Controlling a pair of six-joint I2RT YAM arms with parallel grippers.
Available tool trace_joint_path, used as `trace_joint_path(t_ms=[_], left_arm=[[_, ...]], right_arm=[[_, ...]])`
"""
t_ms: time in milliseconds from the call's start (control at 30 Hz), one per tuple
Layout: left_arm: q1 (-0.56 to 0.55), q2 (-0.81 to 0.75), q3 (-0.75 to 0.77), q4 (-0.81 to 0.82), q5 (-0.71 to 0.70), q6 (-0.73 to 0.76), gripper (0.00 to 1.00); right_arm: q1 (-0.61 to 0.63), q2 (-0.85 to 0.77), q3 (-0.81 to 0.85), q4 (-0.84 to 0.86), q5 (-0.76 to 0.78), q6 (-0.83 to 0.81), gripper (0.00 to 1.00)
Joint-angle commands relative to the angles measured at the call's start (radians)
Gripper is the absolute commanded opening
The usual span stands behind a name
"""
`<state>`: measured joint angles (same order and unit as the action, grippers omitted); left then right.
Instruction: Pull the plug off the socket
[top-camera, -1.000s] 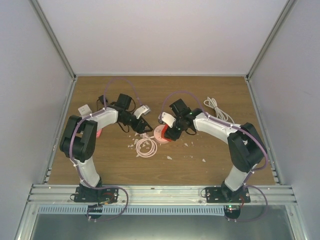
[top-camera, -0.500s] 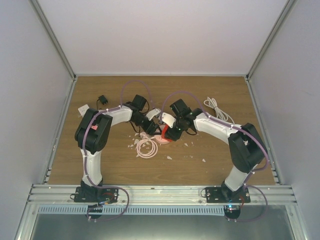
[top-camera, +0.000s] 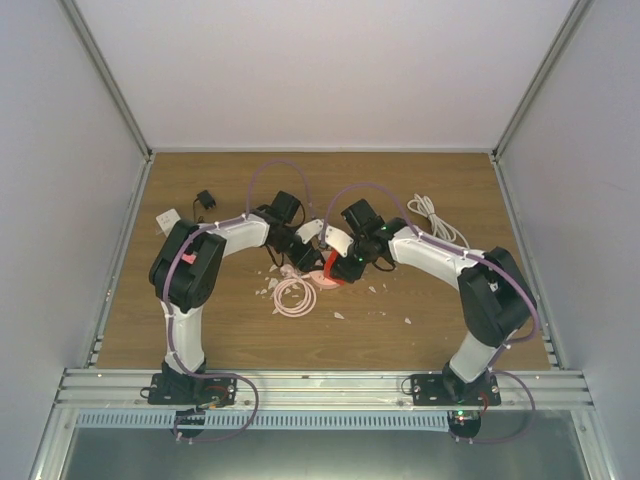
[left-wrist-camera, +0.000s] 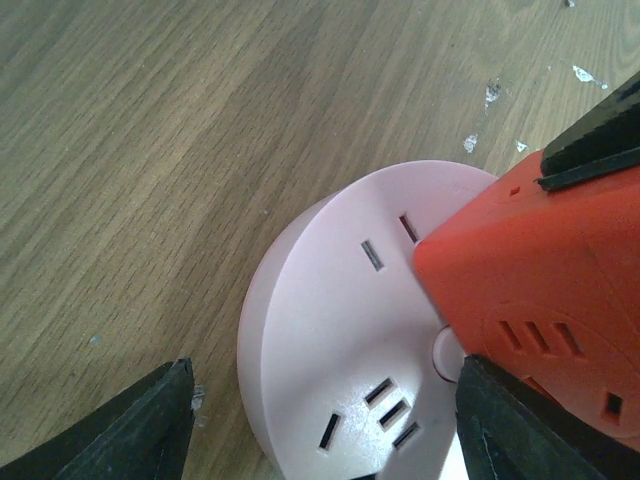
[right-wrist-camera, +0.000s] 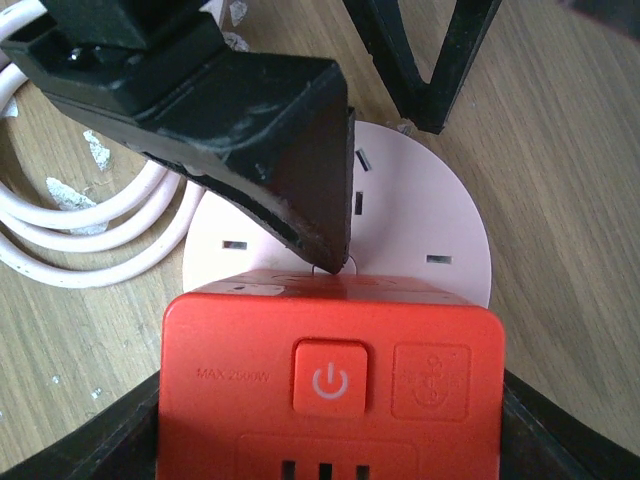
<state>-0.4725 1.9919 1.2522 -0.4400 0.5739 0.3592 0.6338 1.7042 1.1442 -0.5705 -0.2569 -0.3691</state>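
Gripping red plug (right-wrist-camera: 330, 385) on pink socket (left-wrist-camera: 330, 330), mid-tabletop (top-camera: 450, 330).
Right gripper (right-wrist-camera: 330, 435) clamped the plug; left gripper (left-wrist-camera: 325, 430), fingers (left-wrist-camera: 130, 435) apart, straddled the socket.

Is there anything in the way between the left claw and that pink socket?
Nothing visible. The left gripper is open, and its fingers straddle the bare part of the socket. The red plug sits on the other part, right beside one finger.

I've swung my left gripper (top-camera: 300, 251) inward, and its jaws now straddle the pink socket (left-wrist-camera: 320, 330) beside the red plug (left-wrist-camera: 545, 275).
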Motion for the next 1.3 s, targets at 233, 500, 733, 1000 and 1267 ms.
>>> trace_joint_path(t_ms=[233, 500, 733, 1000, 1267], left_arm=[[-0.043, 0.073, -0.079, -0.087, -0.388, 0.076, 0.68], [-0.049, 0.077, -0.073, -0.103, -0.406, 0.070, 0.66], [-0.055, 0.035, -0.061, -0.136, -0.372, 0.071, 0.68], [0.012, -0.072, 0.024, -0.141, -0.159, 0.045, 0.78], [0.141, -0.223, 0.071, -0.055, 0.003, 0.012, 0.87]], right_arm=[[-0.007, -0.119, 0.004, 0.025, -0.100, -0.006, 0.37], [-0.022, -0.142, 0.000, 0.020, -0.119, -0.004, 0.37], [-0.026, -0.141, -0.019, 0.027, -0.122, -0.007, 0.37], [-0.071, -0.183, -0.016, 0.011, -0.202, -0.026, 0.37], [-0.241, -0.181, 0.075, -0.006, -0.396, 0.041, 0.38]])
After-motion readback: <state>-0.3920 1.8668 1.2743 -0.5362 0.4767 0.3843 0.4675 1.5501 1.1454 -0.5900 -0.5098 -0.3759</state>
